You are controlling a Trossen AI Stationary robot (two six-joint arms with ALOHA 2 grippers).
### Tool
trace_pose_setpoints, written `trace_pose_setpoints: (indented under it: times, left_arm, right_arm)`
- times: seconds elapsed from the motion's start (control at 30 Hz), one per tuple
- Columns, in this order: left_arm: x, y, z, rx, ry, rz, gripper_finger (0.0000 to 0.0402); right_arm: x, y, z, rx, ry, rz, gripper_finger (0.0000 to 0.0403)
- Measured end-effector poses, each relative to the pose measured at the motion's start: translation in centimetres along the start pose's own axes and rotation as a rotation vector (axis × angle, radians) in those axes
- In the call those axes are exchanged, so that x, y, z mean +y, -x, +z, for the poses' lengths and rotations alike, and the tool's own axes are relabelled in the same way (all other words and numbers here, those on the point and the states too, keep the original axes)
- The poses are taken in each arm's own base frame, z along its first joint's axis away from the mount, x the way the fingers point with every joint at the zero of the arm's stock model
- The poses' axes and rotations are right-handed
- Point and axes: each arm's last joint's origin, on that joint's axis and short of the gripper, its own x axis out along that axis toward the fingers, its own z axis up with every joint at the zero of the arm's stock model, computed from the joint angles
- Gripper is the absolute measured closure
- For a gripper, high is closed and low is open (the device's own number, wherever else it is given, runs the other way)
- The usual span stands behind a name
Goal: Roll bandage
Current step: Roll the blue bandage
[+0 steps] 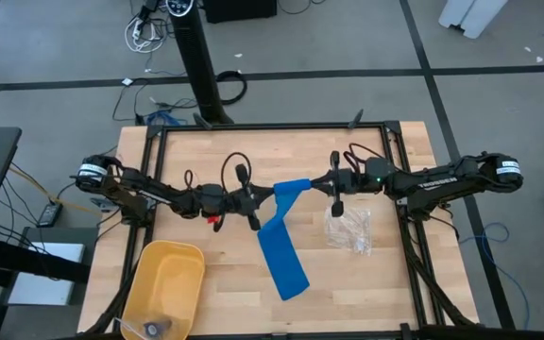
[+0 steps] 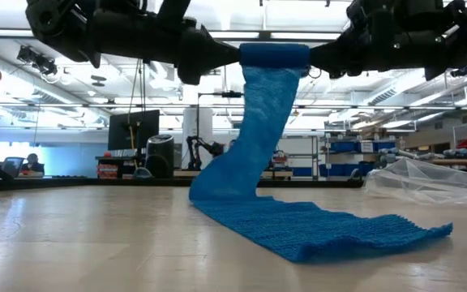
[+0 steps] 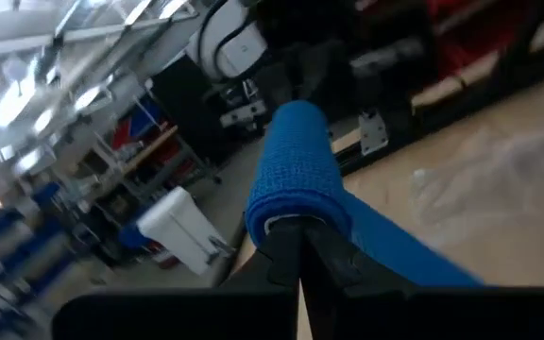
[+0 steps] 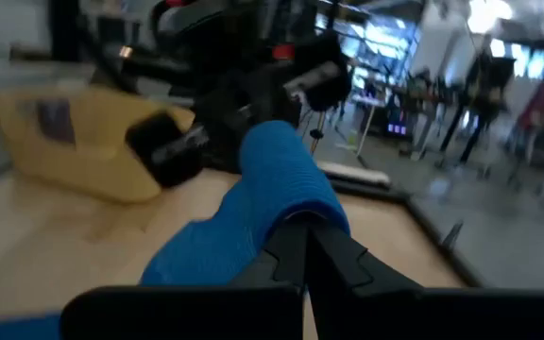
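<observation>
The bright blue bandage is partly rolled. Its roll point(image 1: 293, 187) is held high over the table's middle between my two grippers, and it also shows in the low view point(image 2: 274, 55). The unrolled strip point(image 2: 258, 130) hangs down from the roll, and its free end point(image 1: 283, 269) lies flat on the table toward the near edge. My left gripper point(image 1: 274, 192) is shut on the roll's left end. My right gripper point(image 1: 312, 185) is shut on its right end. My left gripper point(image 3: 298, 247) pinches the roll's left end point(image 3: 286, 219) between its two fingers, coming level from the table's left, along the roll's axis. The roll is lifted clear and lies level. The strip hangs below it. My right gripper point(image 4: 302, 247) pinches the roll's right end point(image 4: 300, 210) between its two fingers, coming level from the table's right, along the roll's axis. The roll is clear of the table, with the strip trailing down from it.
A clear crinkled plastic bag point(image 1: 349, 229) lies on the table right of the strip, below my right gripper. A yellow bin point(image 1: 163, 288) stands at the near left corner. A black frame point(image 1: 272, 127) runs along the table's far edge.
</observation>
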Motion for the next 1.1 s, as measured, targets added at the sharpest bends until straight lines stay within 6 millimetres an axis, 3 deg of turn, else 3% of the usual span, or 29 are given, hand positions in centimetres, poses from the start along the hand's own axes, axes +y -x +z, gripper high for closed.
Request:
trace_pose_setpoints:
  times: [0.13,0.6,0.7,0.87,1.1]
  left_arm:
    - [0.09,-0.12,0.21,-0.004,0.183,0.006,0.0392]
    - [0.63,-0.5,0.31,-0.018,0.845,0.016,0.0391]
    - [0.65,-0.51,0.3,-0.018,0.83,0.017,0.0391]
    - [0.65,-0.5,0.33,-0.018,0.627,0.019,0.0397]
    - [0.71,-0.48,0.3,0.006,0.443,0.076,0.0399]
  right_arm:
    - [0.23,-0.02,0.04,-0.003,0.138,0.014,0.04]
    - [0.41,-0.01,-0.35,0.034,0.338,0.037,0.0402]
    - [0.41,-0.01,-0.35,0.035,0.261,0.035,0.0401]
    - [0.39,-0.01,-0.35,0.04,0.047,0.024,0.038]
    - [0.25,-0.03,-0.32,0.046,-0.037,-0.022,0.0346]
